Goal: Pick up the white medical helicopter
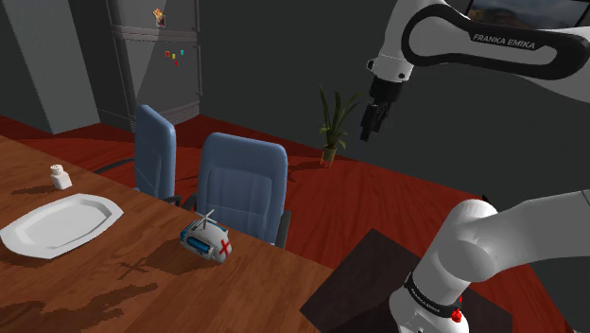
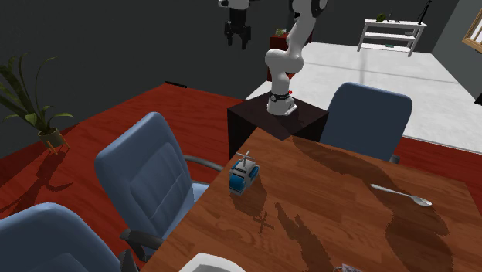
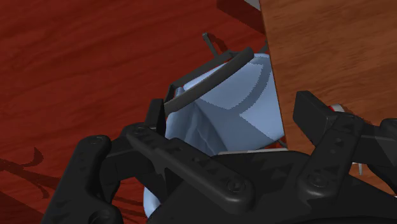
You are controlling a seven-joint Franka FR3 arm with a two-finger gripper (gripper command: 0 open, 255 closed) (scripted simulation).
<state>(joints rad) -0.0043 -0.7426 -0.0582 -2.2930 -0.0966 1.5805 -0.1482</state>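
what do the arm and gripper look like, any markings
The arm is white, with rounded links and dark joints. A dark band on its upper link carries white FRANKA EMIKA lettering. The gripper is all black with two fingers. A small red part sits low on the arm.

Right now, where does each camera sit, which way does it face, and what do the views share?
Shoulder view: beside the stand, looking down over the table at the helicopter; arm and claw high at its right.
Second exterior view: across the table, facing the stand; whole arm upright.
Wrist view: on the hand, looking down at a blue chair and red floor; claw's black body in front.
Shared: both exterior views show helicopter, table and chairs.
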